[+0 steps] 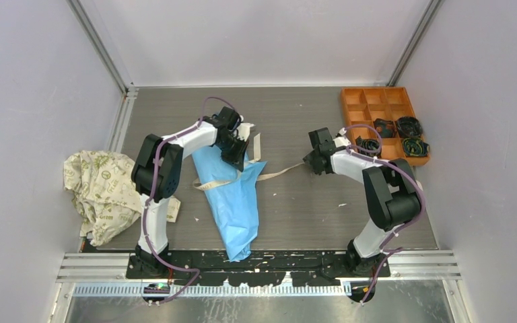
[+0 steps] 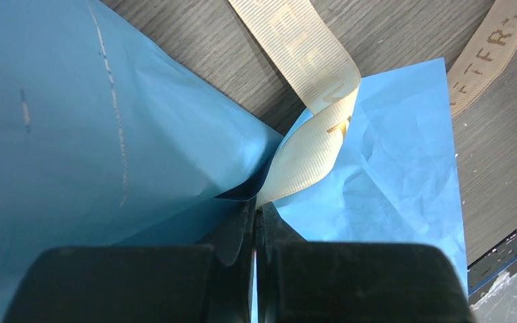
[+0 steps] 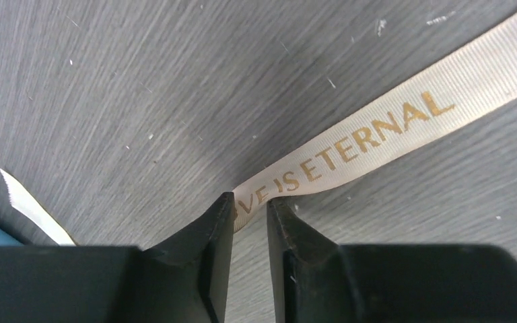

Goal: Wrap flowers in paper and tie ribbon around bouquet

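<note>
The bouquet [image 1: 235,202] is a light blue paper cone lying on the table, narrow end toward the arms. Paper [image 2: 108,134] fills much of the left wrist view. The flowers are hidden under the paper and my left arm. The beige ribbon [image 1: 279,173] crosses the cone's wide part and runs right. My left gripper [image 1: 235,158] [image 2: 257,205] is shut on a fold of ribbon [image 2: 309,141] at the paper's edge. My right gripper [image 1: 307,163] [image 3: 249,202] stands on the table, jaws narrowly apart, the printed ribbon [image 3: 363,138] ending between its fingertips.
A crumpled cream cloth with green print [image 1: 101,192] lies at the left edge. An orange compartment tray [image 1: 382,111] with small dark coils [image 1: 410,145] stands at the back right. Walls close the table on three sides.
</note>
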Robot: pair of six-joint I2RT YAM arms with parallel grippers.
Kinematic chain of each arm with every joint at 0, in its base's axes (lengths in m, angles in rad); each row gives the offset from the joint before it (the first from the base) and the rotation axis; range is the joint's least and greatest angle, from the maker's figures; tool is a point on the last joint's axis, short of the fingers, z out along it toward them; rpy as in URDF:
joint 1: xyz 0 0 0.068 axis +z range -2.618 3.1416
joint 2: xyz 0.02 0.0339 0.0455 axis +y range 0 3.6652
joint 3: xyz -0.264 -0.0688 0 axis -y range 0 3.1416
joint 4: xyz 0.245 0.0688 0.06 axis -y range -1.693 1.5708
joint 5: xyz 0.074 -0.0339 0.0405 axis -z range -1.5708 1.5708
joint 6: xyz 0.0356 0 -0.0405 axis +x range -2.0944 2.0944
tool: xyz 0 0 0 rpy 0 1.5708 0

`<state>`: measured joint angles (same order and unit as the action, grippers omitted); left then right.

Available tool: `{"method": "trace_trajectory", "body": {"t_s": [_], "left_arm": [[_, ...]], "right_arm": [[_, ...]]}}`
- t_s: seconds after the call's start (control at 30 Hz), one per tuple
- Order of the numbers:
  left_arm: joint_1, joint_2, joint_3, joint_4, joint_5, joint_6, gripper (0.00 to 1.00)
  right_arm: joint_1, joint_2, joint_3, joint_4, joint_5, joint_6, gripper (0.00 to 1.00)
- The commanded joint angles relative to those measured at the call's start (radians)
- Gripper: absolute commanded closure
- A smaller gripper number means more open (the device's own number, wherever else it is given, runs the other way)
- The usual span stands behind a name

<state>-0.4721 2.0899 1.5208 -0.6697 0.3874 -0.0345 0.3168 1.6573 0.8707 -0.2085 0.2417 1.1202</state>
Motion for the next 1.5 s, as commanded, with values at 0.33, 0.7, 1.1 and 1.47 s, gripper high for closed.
{"method": "trace_trajectory", "body": {"t_s": [0.33,0.7,1.1,1.47], "left_arm": [[0.002,-0.015,0.012,0.042,-0.075,0.057,0.99],[0.062,0.029,0.061,0.02,0.006,0.055,1.0],[0.091,0.001,0.05,0.01,0.034,0.055,1.0],[0.09,-0.037,0.058,0.005,0.032,0.045,1.0]], "right_arm": [[0.307,-0.18,0.219,0.003,0.187,-0.508,0.99],[0.743,-0.209,0.095,0.239,-0.169,-0.972,0.88],[0.658,-0.398,0.098,-0.109,-0.263,-0.995,0.39],[0.463,0.016,0.258,0.265,-0.597,-0.418,0.51]]}}
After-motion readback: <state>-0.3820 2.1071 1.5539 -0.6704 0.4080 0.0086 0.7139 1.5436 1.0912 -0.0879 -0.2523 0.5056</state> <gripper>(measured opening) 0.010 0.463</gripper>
